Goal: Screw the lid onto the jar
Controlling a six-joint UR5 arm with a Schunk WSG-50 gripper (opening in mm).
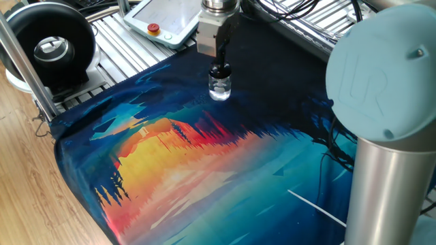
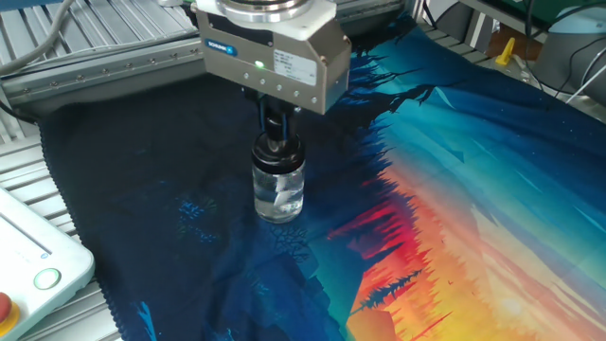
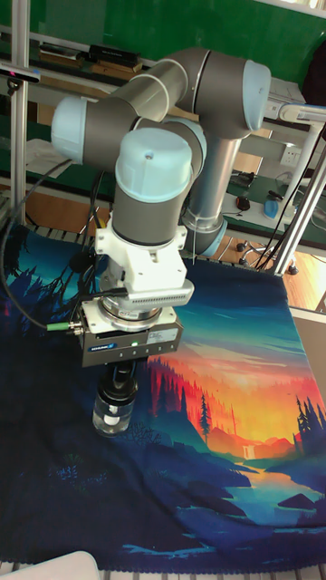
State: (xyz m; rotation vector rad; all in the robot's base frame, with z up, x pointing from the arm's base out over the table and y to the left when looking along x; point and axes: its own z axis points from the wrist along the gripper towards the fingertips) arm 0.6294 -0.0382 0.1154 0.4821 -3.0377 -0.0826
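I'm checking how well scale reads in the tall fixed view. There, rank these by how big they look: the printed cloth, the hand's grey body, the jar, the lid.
1. Printed cloth.
2. Hand's grey body.
3. Jar.
4. Lid, partly hidden by the hand.

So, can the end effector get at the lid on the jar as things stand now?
Probably yes: the end effector is already directly above the jar, its fingers closed on the lid, with nothing else in between.
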